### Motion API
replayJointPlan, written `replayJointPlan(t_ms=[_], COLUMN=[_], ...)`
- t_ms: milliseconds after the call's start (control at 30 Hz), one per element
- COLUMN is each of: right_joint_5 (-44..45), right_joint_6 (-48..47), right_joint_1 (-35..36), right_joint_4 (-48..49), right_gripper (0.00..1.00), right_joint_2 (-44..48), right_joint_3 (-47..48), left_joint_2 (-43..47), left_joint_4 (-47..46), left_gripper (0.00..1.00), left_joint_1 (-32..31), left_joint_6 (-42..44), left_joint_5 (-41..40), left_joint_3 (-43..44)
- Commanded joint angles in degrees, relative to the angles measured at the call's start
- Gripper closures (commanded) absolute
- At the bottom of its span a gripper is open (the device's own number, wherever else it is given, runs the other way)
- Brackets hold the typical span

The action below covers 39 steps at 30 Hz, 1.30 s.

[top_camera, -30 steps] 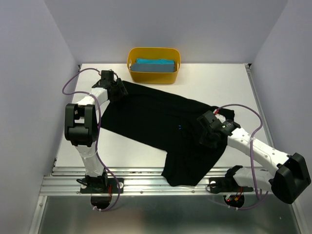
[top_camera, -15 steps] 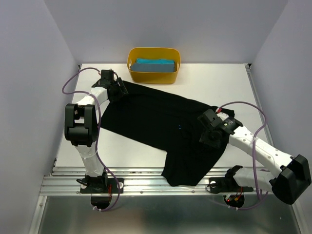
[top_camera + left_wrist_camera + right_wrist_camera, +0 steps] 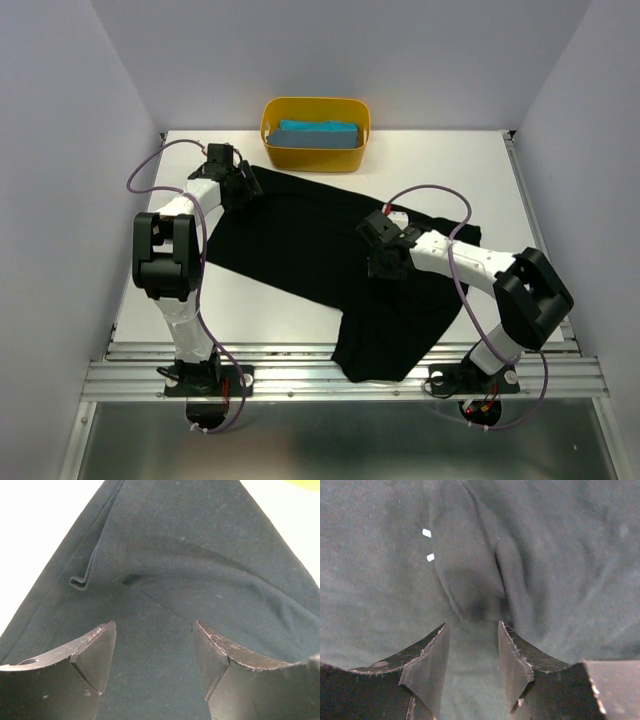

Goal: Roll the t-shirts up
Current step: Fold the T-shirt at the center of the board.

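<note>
The black t-shirt (image 3: 310,240) lies spread on a slant across the table (image 3: 450,170), from the upper left of the top view to the lower centre, where its end hangs over the near edge. The teal t-shirt (image 3: 318,133) sits folded in the yellow tub (image 3: 272,150) at top centre. The left gripper (image 3: 238,182) hovers over the shirt's upper-left corner, jaws wide apart and empty. The right gripper (image 3: 388,252) stands right of centre over a raised pucker (image 3: 480,595) of cloth, jaws partly apart with nothing between them. The shirt looks too rumpled and skewed to roll, so flattening seems the step in hand. Each pinch should take the cloth at an edge rather than mid-panel, and both arms should pull outward evenly.
</note>
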<state>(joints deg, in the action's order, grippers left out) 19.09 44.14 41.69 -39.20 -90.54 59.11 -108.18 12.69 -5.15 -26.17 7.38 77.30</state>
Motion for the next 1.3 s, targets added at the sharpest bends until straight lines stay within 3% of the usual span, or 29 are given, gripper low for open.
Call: replayJointPlan(t_ms=[0,267,333,367,467,533,967,1033,1100,1167,1267], right_joint_5=[0.42,0.6,0.51,0.59,0.16,-0.54,-5.21,-2.93,0.66,2.87,3.49], right_joint_6=[-2.74,-1.6,-1.25,-0.73,-0.72,-1.42,-3.8,-3.27,-2.92,-2.39,-1.34], right_joint_1=[0.23,0.23,0.23,0.23,0.23,0.76,2.43,2.43,2.43,2.43,2.43], right_joint_4=[5.7,10.46,10.64,10.55,10.55,10.2,8.18,7.21,6.42,5.01,3.17], right_gripper=[0.52,0.6,0.73,0.85,0.97,0.99,0.99,0.9,0.69,0.62,0.58], right_joint_2=[-1.91,-5.61,-6.31,-6.05,-4.65,-3.42,4.06,3.88,2.83,0.02,-4.37], right_joint_3=[1.97,-0.22,-0.22,-0.31,-0.4,-0.23,-0.31,-0.93,-1.19,-1.02,-0.23], left_joint_2=[2.8,3.06,3.15,3.06,3.06,2.89,2.45,2.36,2.45,2.45,2.54], left_joint_4=[0.06,-0.12,-0.03,-0.03,-0.03,-0.12,-0.3,-0.38,-0.38,-0.38,-0.21], left_gripper=[0.27,0.27,0.27,0.27,0.27,0.27,0.27,0.27,0.27,0.27,0.27], left_joint_1=[0.05,0.05,-0.04,-0.04,0.05,-0.04,-0.04,0.05,0.05,-0.04,-0.04], left_joint_6=[0.69,0.77,0.86,0.86,0.95,0.86,0.6,0.51,0.51,0.51,0.51], left_joint_5=[-0.52,-0.78,-0.7,-0.7,-0.78,-0.61,-0.52,-0.52,-0.43,-0.43,-0.61], left_joint_3=[0.84,0.31,0.31,0.31,0.22,0.22,0.49,0.4,0.4,0.31,0.4])
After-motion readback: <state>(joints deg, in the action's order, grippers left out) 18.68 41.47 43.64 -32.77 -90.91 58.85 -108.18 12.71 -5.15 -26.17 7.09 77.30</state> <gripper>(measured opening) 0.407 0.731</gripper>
